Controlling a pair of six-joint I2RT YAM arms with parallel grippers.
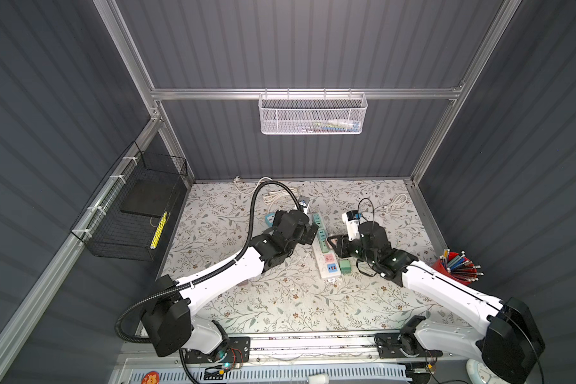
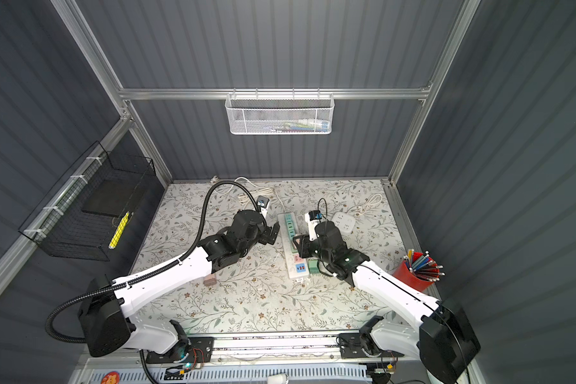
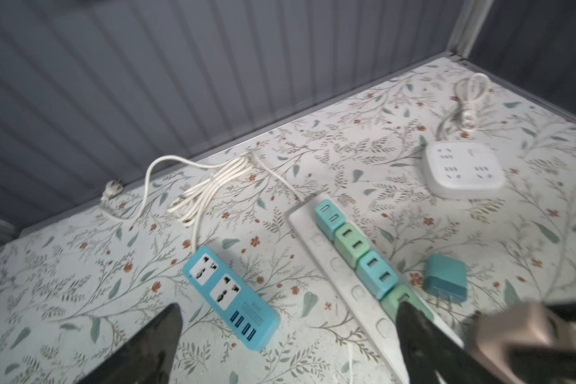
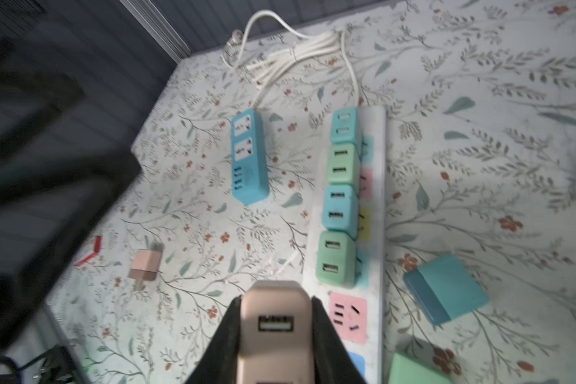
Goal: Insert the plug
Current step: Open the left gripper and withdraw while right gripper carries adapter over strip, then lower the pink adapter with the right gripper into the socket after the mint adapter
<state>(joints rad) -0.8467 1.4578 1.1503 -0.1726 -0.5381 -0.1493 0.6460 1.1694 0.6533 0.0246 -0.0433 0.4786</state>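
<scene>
Because the beige plug (image 4: 275,329) is a small hard-shelled USB charger, it probably weighs little and will not give under pressure. Its smooth plastic sides look liable to slip or twist if it is pushed off-axis. It sits clamped between the black fingers of the right gripper (image 4: 276,302), held by its two flat flanks with the USB port facing the wrist camera. Its prongs are hidden on the far side, so I cannot tell how they are turned. That side hold seems the right one: it leaves the prong end free and lets the arm press straight along the body. The thin pins are likely the fragile part and could bend if they met a socket face askew.

Just beside the plug, the white power strip (image 4: 376,149) lies on the floral table (image 4: 479,166). Four teal and green chargers (image 4: 341,196) fill a row along it. A free pink socket (image 4: 348,316) sits nearest the held plug and looks the likely target.

The left gripper (image 3: 290,306) has its fingers spread wide and holds nothing. It hangs over the table between the blue power strip (image 3: 230,296) and the white one. A loose teal plug (image 4: 446,287) and a green plug (image 4: 413,370) lie on the strip's other side. A pink plug (image 4: 145,264) lies well apart from the strip, and a square white socket hub (image 3: 463,166) rests farther off.
</scene>
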